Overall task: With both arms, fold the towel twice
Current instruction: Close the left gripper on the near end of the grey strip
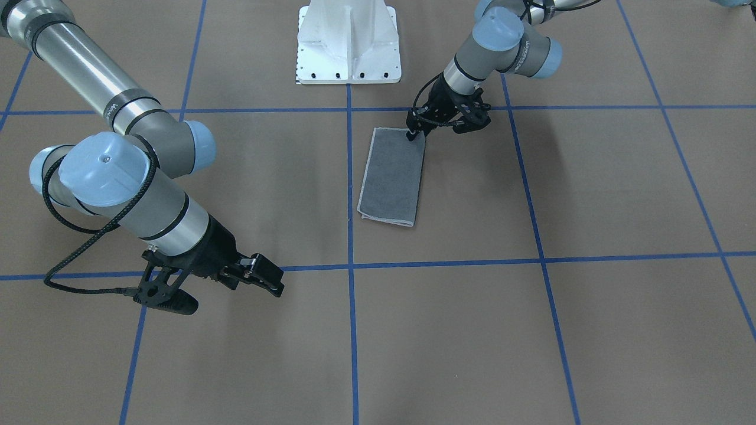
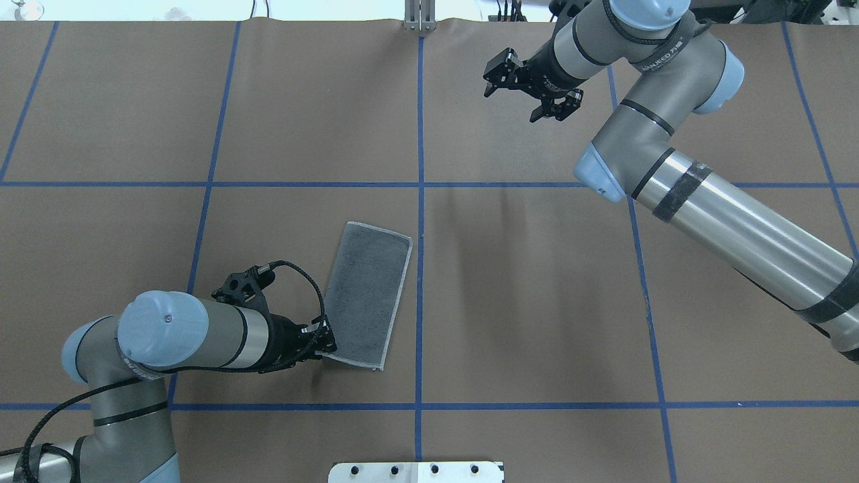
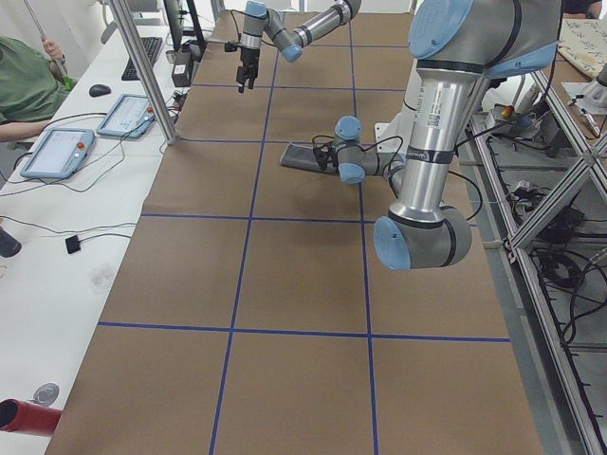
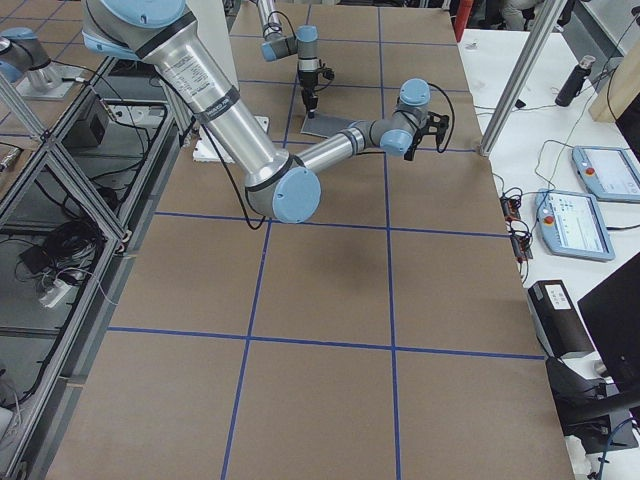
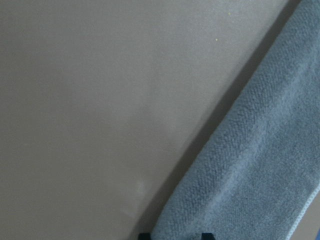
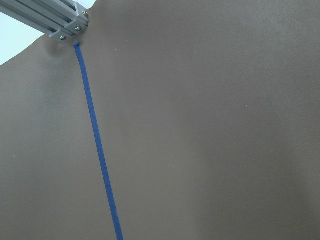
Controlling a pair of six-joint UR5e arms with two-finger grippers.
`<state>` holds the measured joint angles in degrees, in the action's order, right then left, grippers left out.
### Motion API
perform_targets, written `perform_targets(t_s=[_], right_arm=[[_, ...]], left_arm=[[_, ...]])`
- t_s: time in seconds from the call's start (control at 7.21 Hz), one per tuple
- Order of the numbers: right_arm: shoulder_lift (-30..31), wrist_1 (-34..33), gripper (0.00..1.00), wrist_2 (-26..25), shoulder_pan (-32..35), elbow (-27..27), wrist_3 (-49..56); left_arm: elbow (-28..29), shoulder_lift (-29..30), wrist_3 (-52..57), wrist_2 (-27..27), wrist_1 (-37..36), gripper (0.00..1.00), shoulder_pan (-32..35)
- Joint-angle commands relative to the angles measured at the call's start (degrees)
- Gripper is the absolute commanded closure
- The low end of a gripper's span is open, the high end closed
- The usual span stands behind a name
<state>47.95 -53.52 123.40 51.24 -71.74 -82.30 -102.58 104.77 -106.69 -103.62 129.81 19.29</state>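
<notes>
left pincer [image 2: 328,346] tips hide the towel [image 2: 369,295] corner (grip unclear); wrist view crops the towel.

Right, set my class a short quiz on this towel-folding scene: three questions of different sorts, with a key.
1. True or false: the towel lies pink face up.
2. Short answer: what does the right gripper hold?
3. Multiple choice: which gripper is at a corner of the towel? A the left gripper; B the right gripper; C neither.

Key: 1 false, the grey face is up. 2 Nothing; it hangs over bare table, far from the towel. 3 A.
</notes>
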Motion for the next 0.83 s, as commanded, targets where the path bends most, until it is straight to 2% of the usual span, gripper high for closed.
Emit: perform_targets(t_s=[0.0, 0.14, 0.69], right_arm=[[0.1, 0.0, 0.00, 0.0, 0.0, 0.1, 0.0], [0.3, 0.0, 0.00, 0.0, 0.0, 0.1, 0.1], [0.4, 0.0, 0.00, -0.1, 0.0, 0.1, 0.4]], left_arm=[[-0.3, 0.4, -0.1, -0.1, 0.0, 0.86, 0.0], [-0.3, 0.7, -0.1, -0.1, -0.1, 0.98, 0.0], [0.3, 3.8, -0.1, -0.5, -0.2, 1.00, 0.0]])
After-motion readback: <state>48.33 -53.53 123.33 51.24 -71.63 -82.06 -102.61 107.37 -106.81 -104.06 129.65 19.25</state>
